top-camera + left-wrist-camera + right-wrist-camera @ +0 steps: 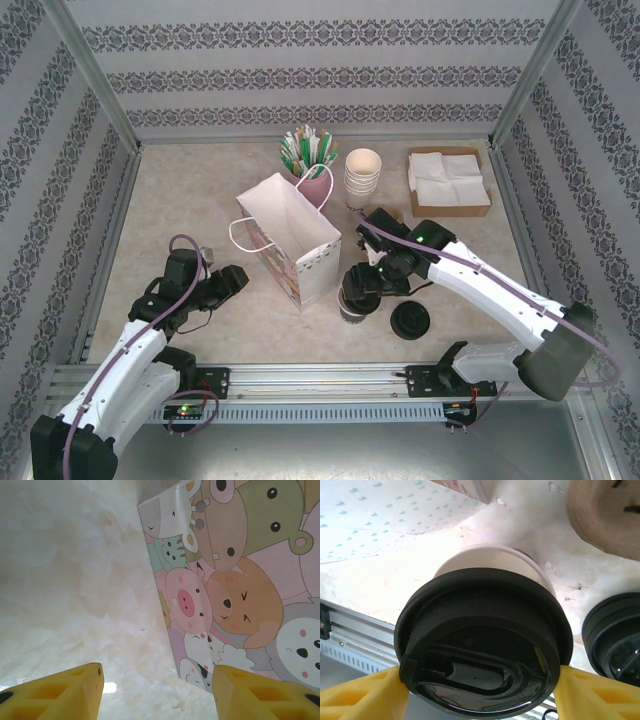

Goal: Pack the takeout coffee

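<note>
The takeout coffee (480,650), a white paper cup under a round black lid, stands just right of the paper bag (290,240). My right gripper (480,692) holds only the lid, over the still-open cup, one yellow finger (365,695) pressing each side of the lid; from above the gripper (360,288) covers most of the cup (352,308). The cup is on the table. The bag stands upright with its mouth open and shows cartoon animals (230,590) on its side. Left of it, my left gripper (232,280) is open and holds nothing (157,690).
A loose black lid (411,320) lies right of the cup, near the front rail. At the back are stacked unlidded cups (363,172), a holder of straws (310,150) and a box of napkins (449,182). A brown cardboard piece (605,515) sits behind the right arm.
</note>
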